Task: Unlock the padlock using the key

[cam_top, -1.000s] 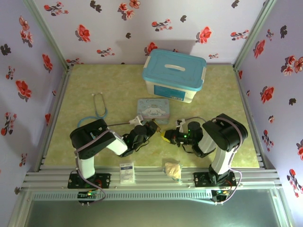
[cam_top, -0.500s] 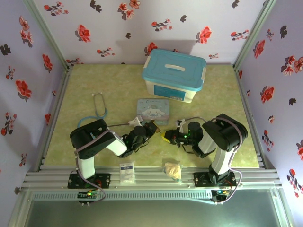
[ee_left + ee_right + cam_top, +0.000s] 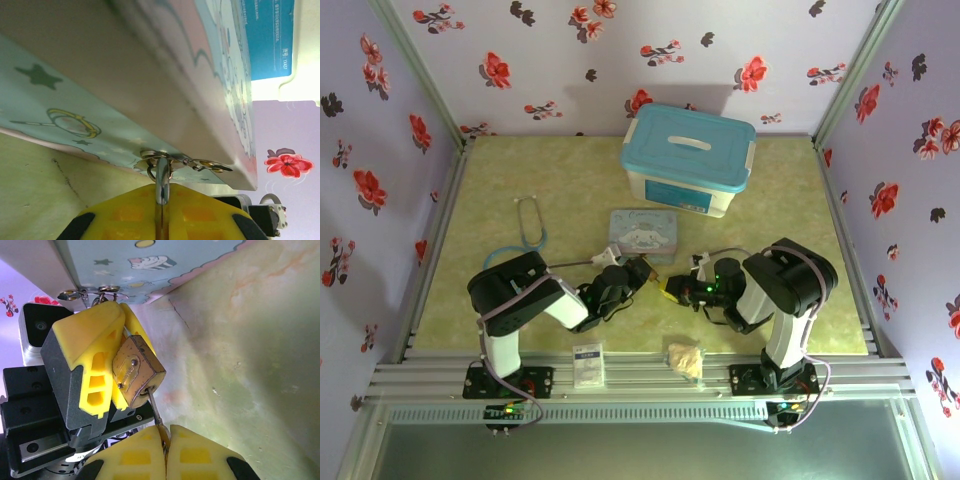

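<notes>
**Left tool** (image 3: 160, 197): my yellow fingers are pressed together, pinching the thin silver shackle (image 3: 161, 176) of the padlock. A small ring and clasp lie just above the pinch, against the tin's side.

**Right tool** (image 3: 165, 432): my fingers are pressed together, pinching the key (image 3: 156, 412) by its head. Its thin dark shaft runs up from the fingertips into the keyhole.

**Padlock** (image 3: 137, 371): small brass body, tilted, resting against the yellow fingers of the left tool with its keyhole end turned towards the right tool. It sits between my two tools, just in front of the cartoon tin. I cannot tell whether the shackle is sprung or latched.

**Cartoon tin** (image 3: 645, 233): pale blue, flat on the counter (image 3: 520, 170) near its middle, just beyond both tools.

**Blue-lidded box** (image 3: 688, 158): white tub behind the tin, towards the back wall.

**Stethoscope** (image 3: 528, 225): lies to the left of the tin, well apart from the tools.

**Tan wad** (image 3: 685, 358): lumpy, at the near edge between my two arm bases.
</notes>
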Motion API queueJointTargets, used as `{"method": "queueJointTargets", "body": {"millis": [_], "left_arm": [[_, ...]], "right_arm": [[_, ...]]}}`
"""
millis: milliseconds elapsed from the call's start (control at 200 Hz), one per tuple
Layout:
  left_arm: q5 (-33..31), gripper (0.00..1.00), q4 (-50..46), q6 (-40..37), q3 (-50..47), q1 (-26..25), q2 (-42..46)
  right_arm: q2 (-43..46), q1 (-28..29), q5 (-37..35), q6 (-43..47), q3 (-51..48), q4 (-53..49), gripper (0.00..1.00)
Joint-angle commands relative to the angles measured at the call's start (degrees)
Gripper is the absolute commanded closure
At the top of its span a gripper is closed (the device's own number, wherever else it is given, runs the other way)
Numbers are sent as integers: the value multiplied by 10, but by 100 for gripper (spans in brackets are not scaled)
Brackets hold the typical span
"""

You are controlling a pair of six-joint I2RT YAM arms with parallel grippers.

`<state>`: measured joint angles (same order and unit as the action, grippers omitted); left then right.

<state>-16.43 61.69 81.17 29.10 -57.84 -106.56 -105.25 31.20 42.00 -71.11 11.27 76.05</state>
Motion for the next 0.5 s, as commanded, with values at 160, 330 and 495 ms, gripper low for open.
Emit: {"method": "queueJointTargets", "body": {"millis": [160, 330, 495], "left_arm": [[38, 100, 41, 15, 28, -6, 5], [48, 100, 45, 28, 29, -11, 3], [51, 100, 43, 33, 22, -11, 8]], "right_arm": [[20, 7, -19, 4, 28, 33, 100], [38, 7, -19, 5, 39, 33, 100], [48, 2, -22, 7, 47, 33, 100]]}}
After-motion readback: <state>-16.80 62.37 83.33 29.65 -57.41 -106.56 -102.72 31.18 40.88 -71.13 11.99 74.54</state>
